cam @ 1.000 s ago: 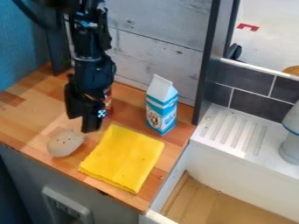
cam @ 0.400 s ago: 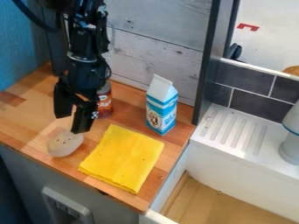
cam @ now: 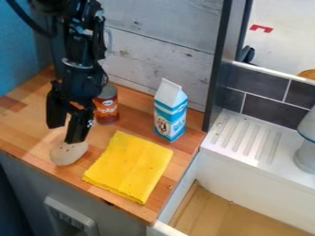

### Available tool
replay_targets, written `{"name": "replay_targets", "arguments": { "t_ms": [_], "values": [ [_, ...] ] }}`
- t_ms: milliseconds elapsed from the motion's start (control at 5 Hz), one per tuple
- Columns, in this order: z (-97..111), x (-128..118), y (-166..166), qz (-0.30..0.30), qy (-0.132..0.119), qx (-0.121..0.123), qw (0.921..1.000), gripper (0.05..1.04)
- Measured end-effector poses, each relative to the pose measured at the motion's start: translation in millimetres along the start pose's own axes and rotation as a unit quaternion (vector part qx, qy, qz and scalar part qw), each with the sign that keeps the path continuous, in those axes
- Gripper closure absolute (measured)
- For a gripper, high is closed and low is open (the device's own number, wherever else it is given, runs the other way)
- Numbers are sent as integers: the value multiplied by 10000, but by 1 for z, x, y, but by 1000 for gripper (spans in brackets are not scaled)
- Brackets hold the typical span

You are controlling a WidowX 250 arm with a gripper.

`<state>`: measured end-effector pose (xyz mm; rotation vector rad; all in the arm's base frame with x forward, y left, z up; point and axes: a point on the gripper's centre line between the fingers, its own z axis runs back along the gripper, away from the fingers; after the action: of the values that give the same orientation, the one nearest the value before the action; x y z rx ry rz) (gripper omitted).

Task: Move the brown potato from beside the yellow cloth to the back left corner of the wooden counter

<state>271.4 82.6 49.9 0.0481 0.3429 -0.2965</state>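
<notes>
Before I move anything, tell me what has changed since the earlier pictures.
The hand has shifted toward the picture's left, bringing the can, mostly hidden behind it at first, into fuller view. It has taken hold of nothing, and its fingers stay apart. The pale object with small holes, yellow cloth and carton stayed put.

Quantity on the wooden counter (cam: 25, 122): one carton (cam: 170, 113), one can (cam: 107, 107), one yellow cloth (cam: 129, 167), one pale speckled object (cam: 66, 154). Right edge of the frame: one light-coloured item (cam: 307, 154).
</notes>
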Motion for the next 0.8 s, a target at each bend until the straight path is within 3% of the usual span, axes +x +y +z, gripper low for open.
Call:
{"name": "replay_targets", "arguments": {
  "t_ms": [200,400,600,800],
  "values": [
    [-1,-1,2,119,-39,-75,9999,83],
    [-2,2,4,243,-252,-288,9990,83],
    [-16,3,7,241,-61,-248,9994,83],
    [-28,6,6,158,262,-397,9987,83]
  ]
}}
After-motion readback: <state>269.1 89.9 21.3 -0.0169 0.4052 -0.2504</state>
